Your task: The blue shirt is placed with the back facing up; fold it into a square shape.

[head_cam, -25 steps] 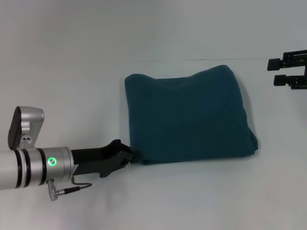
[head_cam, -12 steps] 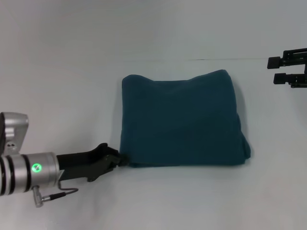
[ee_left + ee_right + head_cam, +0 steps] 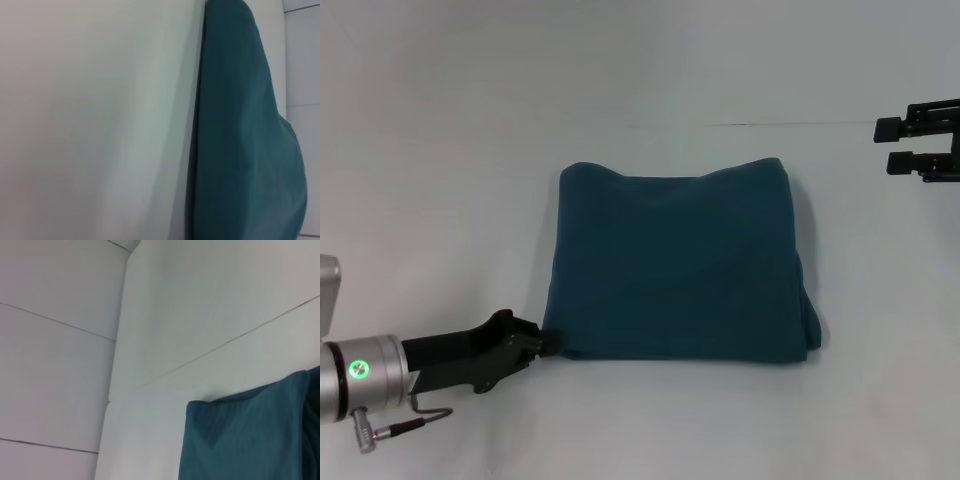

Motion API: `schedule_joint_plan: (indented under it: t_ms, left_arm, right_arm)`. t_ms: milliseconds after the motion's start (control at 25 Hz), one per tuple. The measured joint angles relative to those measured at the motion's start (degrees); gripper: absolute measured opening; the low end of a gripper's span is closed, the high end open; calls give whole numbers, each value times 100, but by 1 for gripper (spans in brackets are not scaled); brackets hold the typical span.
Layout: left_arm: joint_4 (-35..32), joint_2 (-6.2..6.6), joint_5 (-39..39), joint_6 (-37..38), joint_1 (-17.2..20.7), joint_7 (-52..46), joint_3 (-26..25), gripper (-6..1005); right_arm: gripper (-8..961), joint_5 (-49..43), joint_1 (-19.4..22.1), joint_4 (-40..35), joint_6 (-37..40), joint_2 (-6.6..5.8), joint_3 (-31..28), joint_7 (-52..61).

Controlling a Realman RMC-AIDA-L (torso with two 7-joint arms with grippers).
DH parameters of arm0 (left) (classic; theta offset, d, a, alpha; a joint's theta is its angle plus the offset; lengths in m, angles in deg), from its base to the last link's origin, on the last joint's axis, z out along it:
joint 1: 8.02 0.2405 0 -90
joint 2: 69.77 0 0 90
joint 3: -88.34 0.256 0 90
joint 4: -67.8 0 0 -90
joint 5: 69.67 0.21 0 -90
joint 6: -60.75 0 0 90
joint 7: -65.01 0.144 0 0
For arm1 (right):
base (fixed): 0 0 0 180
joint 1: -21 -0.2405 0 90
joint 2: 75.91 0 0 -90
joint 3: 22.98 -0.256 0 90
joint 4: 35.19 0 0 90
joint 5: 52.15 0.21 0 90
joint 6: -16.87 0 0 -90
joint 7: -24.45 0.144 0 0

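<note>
Shirt [image 3: 680, 265] first: it is lying folded into a rough square on the white table [image 3: 470, 150], plain side up, its right edge bulging a little; my left gripper [image 3: 545, 342] is pinching its near-left corner, fingers closed on the cloth; my right gripper [image 3: 905, 145] is hanging idle, well off to the far right, fingers apart and holding nothing. To square it well, I judge I should be pulling gently, low and level, so the layers are not sliding apart.

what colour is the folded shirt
Plain dark teal-blue shirt, clearest in the head view.
</note>
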Motion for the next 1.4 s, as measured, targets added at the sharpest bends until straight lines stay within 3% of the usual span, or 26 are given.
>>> schedule_joint_plan:
  t_ms: [240,440,680,840,1000,1160,1320,1400]
  left_arm:
    - [-43,102,83,316,21,97,-20,44]
    - [-531,184,265,650,242,233,-112,48]
    - [-1202,421,313,1224,480,822,-728,312]
    - [-1343,606,313,1915,274,1914,-1043,444]
    - [-1463,759,447,2169,-95,2099,-920,543]
    - [-1468,947,881,2340,-648,2236,-543,631]
    - [-1474,1054,1156,2414,-1146,2296,-18,719]
    - [-1454,1092,1173,2439,-1369,2293,216,933]
  right_arm:
    - [593,0,-3,0,16,12,5,-5]
    - [597,0,31,-6,10,13,20,-143]
    - [603,-96,83,-100,-9,51,144,-661]
    - [604,-522,92,-249,-234,94,548,-1085]
    - [588,-754,59,-385,-227,173,787,-1503]
    - [568,-572,102,-474,-193,425,739,-2331]
    - [544,-401,118,-795,-112,896,788,-3112]
    - [528,-412,83,-989,-103,1166,824,-3376]
